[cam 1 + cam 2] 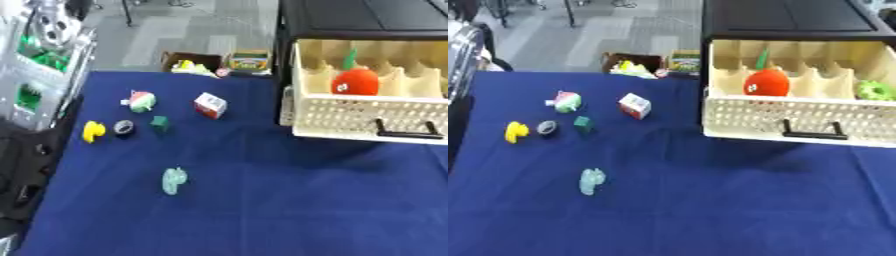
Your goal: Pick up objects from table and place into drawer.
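On the blue table [262,200], far left, lies a yellow toy [93,131], with a grey ring [124,128] just beside it and a dark green block [159,122] next. Behind them sits a round pink and green toy [140,100]. Nearer the front, apart from the others, lies a pale green figure [173,180]. Further right stands a small white and red box [210,105]. At the right the drawer [789,117] is pulled open and already holds a red toy [766,83] and a green thing [876,90]. All these pieces look small, light and stiff, so I think a pinch across the sides is enough; the box gives flat faces. I cannot tell the state of the fingers from either view.
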`<state>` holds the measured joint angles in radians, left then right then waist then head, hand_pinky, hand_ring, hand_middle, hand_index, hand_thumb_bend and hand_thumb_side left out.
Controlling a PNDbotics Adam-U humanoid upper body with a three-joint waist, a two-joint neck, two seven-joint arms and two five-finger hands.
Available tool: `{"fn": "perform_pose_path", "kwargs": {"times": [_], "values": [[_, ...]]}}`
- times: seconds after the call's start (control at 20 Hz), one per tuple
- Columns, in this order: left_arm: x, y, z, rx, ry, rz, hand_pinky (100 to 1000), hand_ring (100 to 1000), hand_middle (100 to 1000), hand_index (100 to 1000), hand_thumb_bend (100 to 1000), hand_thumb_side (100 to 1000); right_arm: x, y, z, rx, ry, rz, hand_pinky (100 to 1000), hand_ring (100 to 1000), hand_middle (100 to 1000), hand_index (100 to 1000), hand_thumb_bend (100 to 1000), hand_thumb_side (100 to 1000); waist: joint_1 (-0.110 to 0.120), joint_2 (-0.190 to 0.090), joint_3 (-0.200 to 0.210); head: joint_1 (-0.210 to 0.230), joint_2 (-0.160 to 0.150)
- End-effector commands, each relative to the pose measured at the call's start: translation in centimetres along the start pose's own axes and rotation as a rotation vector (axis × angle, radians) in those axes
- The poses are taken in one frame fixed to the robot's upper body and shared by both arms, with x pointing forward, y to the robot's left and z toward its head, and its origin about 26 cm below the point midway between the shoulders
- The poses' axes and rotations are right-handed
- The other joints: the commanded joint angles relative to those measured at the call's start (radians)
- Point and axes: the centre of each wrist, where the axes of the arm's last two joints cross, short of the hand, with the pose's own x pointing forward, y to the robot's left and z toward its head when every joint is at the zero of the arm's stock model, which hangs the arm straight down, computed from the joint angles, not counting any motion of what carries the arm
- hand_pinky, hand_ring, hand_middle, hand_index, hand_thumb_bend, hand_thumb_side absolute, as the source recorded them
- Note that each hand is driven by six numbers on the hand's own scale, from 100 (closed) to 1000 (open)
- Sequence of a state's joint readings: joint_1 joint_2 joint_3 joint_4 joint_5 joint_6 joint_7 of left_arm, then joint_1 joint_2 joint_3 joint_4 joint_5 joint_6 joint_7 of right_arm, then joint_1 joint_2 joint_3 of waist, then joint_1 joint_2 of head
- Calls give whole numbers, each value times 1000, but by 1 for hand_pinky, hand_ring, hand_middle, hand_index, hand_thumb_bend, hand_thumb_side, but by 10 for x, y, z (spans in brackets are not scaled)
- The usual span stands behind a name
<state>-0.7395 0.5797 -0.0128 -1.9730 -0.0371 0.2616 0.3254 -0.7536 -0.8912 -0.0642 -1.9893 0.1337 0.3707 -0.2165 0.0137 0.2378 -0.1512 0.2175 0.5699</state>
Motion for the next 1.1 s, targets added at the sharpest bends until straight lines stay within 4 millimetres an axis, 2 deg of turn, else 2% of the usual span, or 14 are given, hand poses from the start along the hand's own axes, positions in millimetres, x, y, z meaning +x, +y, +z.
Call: {"fn": "perform_pose_path", "kwargs": {"times": [0.05,0.35,0.65,0.85,1.1], "values": [[-4,14,8,50,-42,23,494,640,683,880,100,830,7,-19,-6,68,-25,97,407,525,435,789,286,1000,-10,-22,-3,-7,6],[-36,16,42,117,50,70,478,623,666,868,100,852,10,-29,-9,344,-29,167,421,586,521,776,217,1000,-23,-35,-9,-17,9],[-61,16,78,230,149,111,462,605,650,850,100,862,13,-33,-11,636,-66,195,421,580,535,804,100,1000,-33,-46,-19,-6,18],[-71,16,96,283,220,119,460,602,649,847,100,881,12,-30,-10,813,-83,142,400,579,555,832,100,1000,-36,-47,-23,0,23],[-75,18,104,310,259,109,460,601,651,847,100,880,11,-24,-7,1083,-124,67,427,594,598,856,100,1000,-41,-49,-28,8,28]]}}
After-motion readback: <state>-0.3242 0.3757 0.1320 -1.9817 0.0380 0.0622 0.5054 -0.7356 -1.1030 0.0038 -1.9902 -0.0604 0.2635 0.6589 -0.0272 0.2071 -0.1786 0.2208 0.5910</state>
